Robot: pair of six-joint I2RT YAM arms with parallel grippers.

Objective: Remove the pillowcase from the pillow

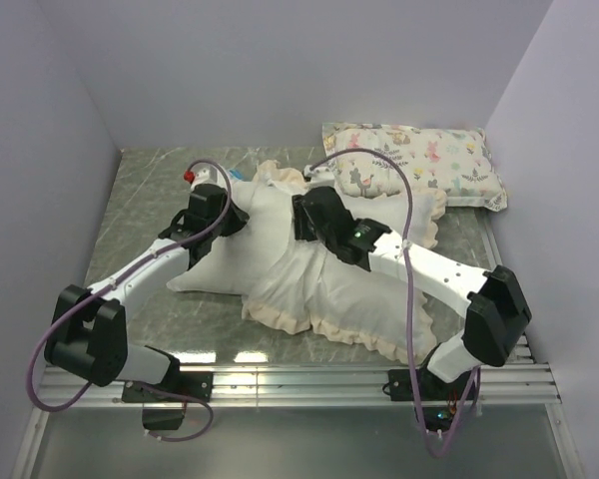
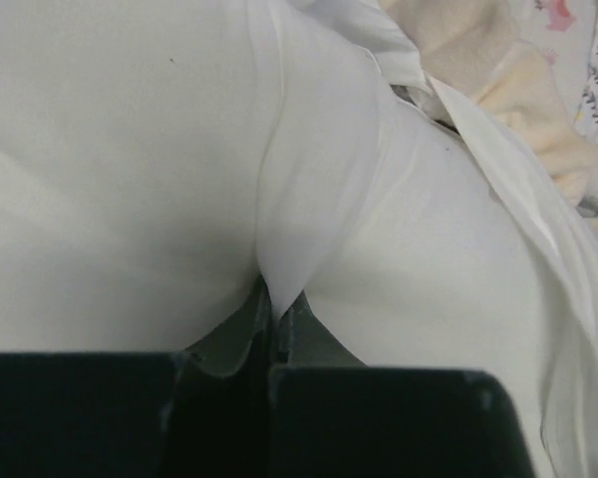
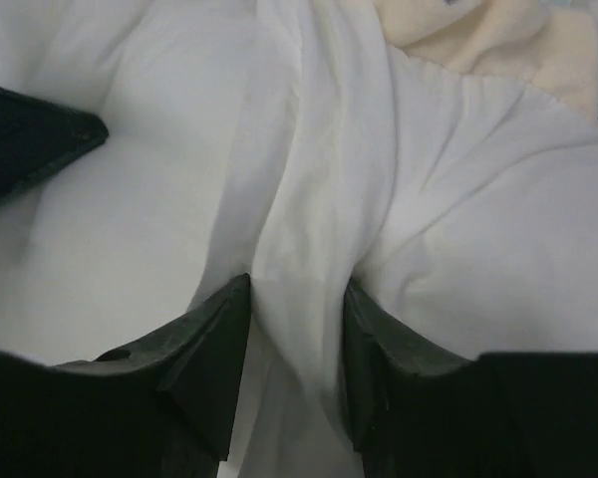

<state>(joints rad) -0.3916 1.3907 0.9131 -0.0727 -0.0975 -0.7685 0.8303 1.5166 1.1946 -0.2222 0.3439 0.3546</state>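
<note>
The white pillow point(image 1: 212, 267) lies at the table's middle left. The pillowcase point(image 1: 351, 291) is inside out, white side up, its cream ruffled border around it, and spreads from the pillow toward the front right. No dark grey outside shows. My left gripper point(image 1: 232, 218) is shut on a thin fold of the pillow's white fabric point(image 2: 279, 199) at its far end. My right gripper point(image 1: 301, 216) is half open around a thick fold of the pillowcase point(image 3: 309, 199) just right of it. The ruffle shows in both wrist views, left point(image 2: 483, 55) and right point(image 3: 503, 50).
A small animal-print pillow point(image 1: 419, 160) lies at the back right against the wall. A small red-and-white part point(image 1: 190, 176) sits on my left gripper. Grey walls close in the left, back and right. A metal rail point(image 1: 299, 375) runs along the front edge.
</note>
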